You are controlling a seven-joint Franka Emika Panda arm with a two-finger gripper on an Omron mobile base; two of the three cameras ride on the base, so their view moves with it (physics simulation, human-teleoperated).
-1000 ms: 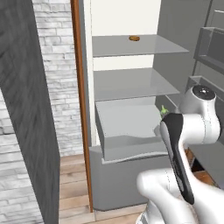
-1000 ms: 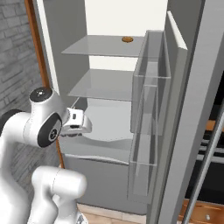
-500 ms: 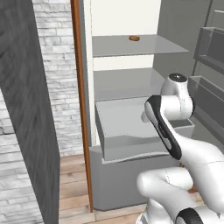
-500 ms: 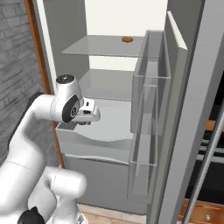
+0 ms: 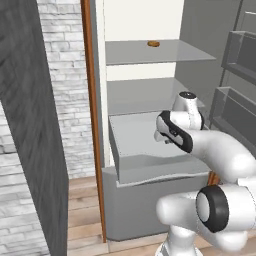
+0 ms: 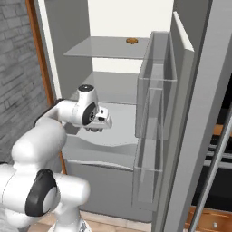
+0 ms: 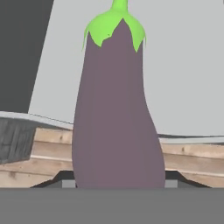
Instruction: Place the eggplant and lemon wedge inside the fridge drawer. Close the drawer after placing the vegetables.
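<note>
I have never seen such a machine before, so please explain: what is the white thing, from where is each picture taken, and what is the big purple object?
The white thing is a robot arm in a simulated kitchen, reaching into an open fridge. Two pictures come from cameras on its base, behind it to the left and right. The third comes from a camera on its hand, looking along the gripper. The purple object is an eggplant with a green stem end; it looks big because it is held close to that camera. The gripper is over the pulled-out fridge drawer. A small orange-brown item lies on the top shelf.
</note>
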